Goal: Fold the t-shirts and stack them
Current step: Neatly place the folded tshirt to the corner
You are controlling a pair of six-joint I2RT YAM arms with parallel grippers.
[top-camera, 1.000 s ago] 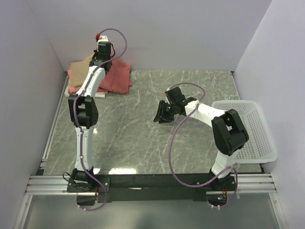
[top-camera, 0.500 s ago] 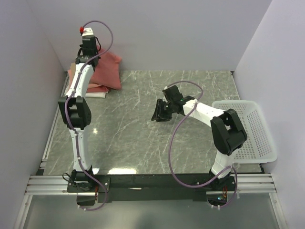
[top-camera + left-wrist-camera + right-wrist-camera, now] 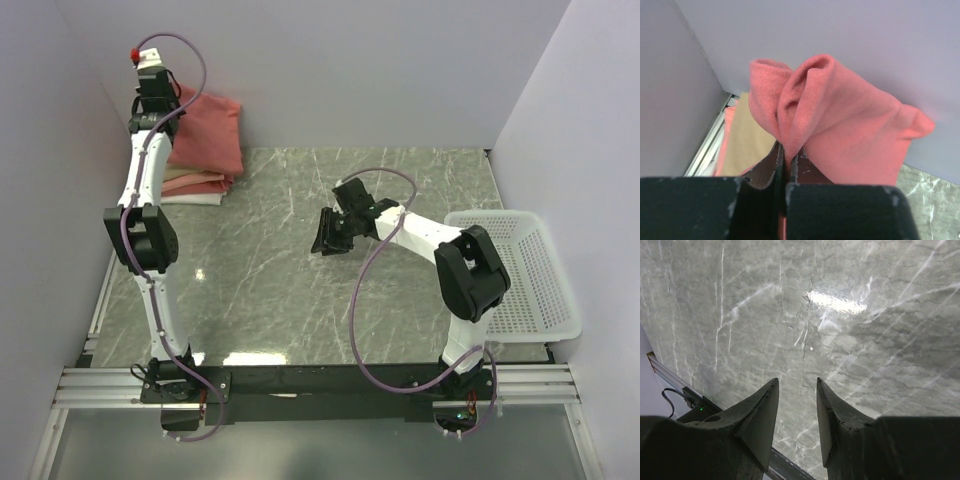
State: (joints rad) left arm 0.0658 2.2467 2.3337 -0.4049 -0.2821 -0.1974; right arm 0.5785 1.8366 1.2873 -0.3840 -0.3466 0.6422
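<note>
**Left gripper pinching salmon-red shirt in back-left corner; right gripper spread over marble**

Left gripper (image 3: 785, 150): jaws pressed together, with a fold of the salmon-red t-shirt (image 3: 840, 130) caught between them. The cloth bunches into two rounded humps just above the fingertips, and the rest hangs to the right of the jaws. The gripper is raised high on a stretched-out left arm (image 3: 140, 200), close to the back wall (image 3: 850, 35) and the left wall (image 3: 670, 90).

In the top view the shirt hangs down from the gripper, and its lower edge overlaps the folded stack. Can't tell whether it rests on the stack or hangs just above it.

The stack sits on the table (image 3: 270, 290) in the back-left corner:
- tan t-shirt (image 3: 747, 135) on top
- salmon-pink t-shirt (image 3: 196, 187) under it
- white t-shirt (image 3: 190, 198) at the bottom, only an edge showing

In the left wrist view the tan shirt shows below and left of the held shirt.

Right gripper (image 3: 797, 385): jaws spread apart with nothing between them. It points down at bare marble near the table's middle, well apart from the shirts. The fingertips don't touch the surface. The right arm (image 3: 430, 235) reaches in from the right.

White perforated basket (image 3: 540, 290) sits at the table's right edge, beside the right arm's elbow. No cloth is visible in it.
</note>
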